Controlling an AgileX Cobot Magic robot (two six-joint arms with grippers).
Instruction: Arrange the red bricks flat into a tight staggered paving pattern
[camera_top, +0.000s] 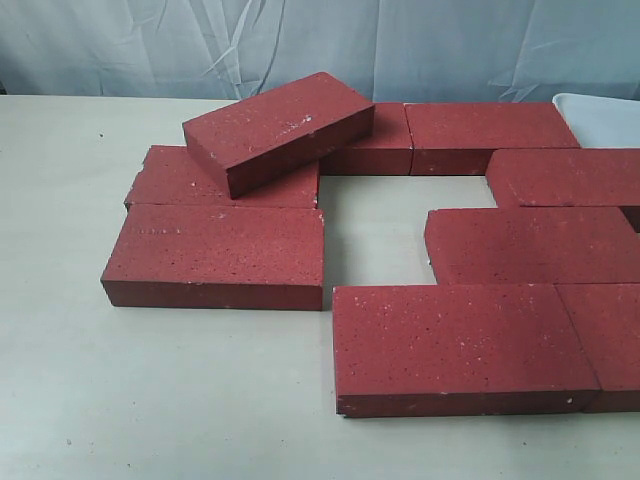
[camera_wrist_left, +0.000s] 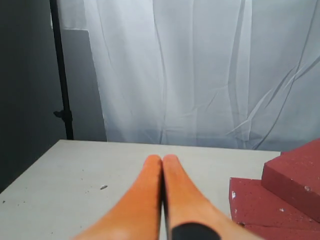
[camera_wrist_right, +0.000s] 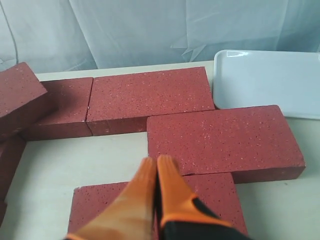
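Several red bricks lie on the pale table (camera_top: 120, 400) around a bare gap (camera_top: 375, 225). One brick (camera_top: 280, 128) rests tilted on top of a flat left brick (camera_top: 180, 178) and a back brick (camera_top: 375, 150). Others lie flat at the left front (camera_top: 215, 255), the front (camera_top: 455, 345) and the right (camera_top: 530, 243). No arm shows in the exterior view. My left gripper (camera_wrist_left: 162, 159) is shut and empty, over the table left of the tilted brick (camera_wrist_left: 295, 177). My right gripper (camera_wrist_right: 156, 161) is shut and empty, above a flat brick (camera_wrist_right: 100, 205) beside another (camera_wrist_right: 220, 137).
A white tray (camera_top: 600, 118) sits at the back right beside the bricks, also in the right wrist view as the tray (camera_wrist_right: 265, 82). A pale curtain (camera_top: 300, 45) hangs behind the table. A dark stand pole (camera_wrist_left: 61, 70) rises past the table's far left edge.
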